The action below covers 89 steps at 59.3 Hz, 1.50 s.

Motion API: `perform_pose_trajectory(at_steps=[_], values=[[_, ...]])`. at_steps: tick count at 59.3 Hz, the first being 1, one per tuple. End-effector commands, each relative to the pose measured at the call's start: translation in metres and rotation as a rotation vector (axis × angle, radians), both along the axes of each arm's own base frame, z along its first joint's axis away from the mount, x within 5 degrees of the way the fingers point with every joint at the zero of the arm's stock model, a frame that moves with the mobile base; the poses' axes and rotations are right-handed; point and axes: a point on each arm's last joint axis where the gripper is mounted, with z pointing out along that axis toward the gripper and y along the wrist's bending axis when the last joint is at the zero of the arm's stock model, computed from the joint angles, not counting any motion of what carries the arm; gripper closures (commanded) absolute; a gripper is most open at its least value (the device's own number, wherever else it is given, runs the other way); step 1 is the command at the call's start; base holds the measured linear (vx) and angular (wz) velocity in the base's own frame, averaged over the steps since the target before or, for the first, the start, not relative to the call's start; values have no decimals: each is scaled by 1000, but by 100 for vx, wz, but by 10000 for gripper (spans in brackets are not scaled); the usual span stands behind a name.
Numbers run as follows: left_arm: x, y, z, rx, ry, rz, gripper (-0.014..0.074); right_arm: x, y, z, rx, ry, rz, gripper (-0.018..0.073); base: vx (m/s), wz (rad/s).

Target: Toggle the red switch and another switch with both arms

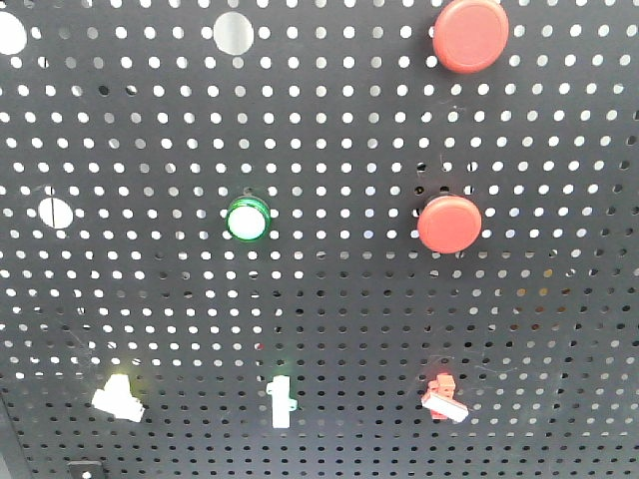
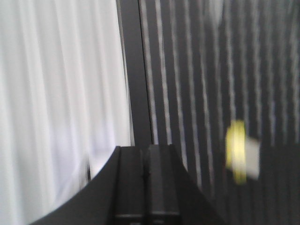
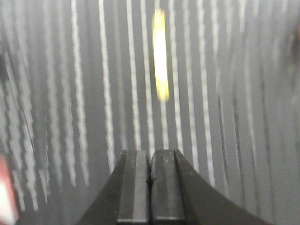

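Note:
The red switch [image 1: 443, 396], small with a white-tipped lever, sits low right on the black perforated panel [image 1: 329, 299]. Two white switches [image 1: 117, 396] [image 1: 281, 400] are mounted in the same low row, to its left. Neither arm shows in the front view. In the left wrist view my left gripper [image 2: 146, 149] is shut with nothing in it, near the panel's left edge; a blurred yellow and white part [image 2: 241, 152] lies to its right. In the right wrist view my right gripper [image 3: 150, 152] is shut and holds nothing, facing the blurred panel, with a yellow streak [image 3: 160, 55] above it.
Two large round red push buttons [image 1: 469, 34] [image 1: 448, 223] and a green-ringed round button [image 1: 248, 219] sit higher on the panel. A white curtain [image 2: 56, 93] hangs left of the panel's edge. A red blur [image 3: 5, 197] shows at the right wrist view's lower left.

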Motion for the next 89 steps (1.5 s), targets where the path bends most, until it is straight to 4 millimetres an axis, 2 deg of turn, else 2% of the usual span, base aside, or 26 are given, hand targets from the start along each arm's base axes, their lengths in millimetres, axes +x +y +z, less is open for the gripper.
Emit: perform_pose_trajectory(at_steps=[1,5,9,18,31,41,53,67,76,89], values=[[-13,1,51,-21,-153,-7,594,-2,0,39,-1,-32,3,566,0,0],[-9,1,68,-18,-112,-1,594,6,1,50,-7,24,3,566,0,0],[-1,0,74,-15,-62,2,594,16,1,53,-19,68,0,566,0,0],[24,-2,71,-18,40,-3,594,32,2,54,-15,69,2,566,0,0],[54,-8,66,43,97,-15,594,45,2,54,-15,72,2,566,0,0],[71,-24,64,155,103,-104,594,46,2,54,-11,83,4,566,0,0],[96,-49,65,210,170,-246,594,46,2,54,-11,83,4,566,0,0],[121,-72,72,233,214,-330,594,46,2,54,-11,84,4,566,0,0],[133,-79,67,245,261,-340,594,46,2,54,-11,84,4,566,0,0],[141,-82,58,248,323,-335,594,46,2,54,-11,84,4,566,0,0]])
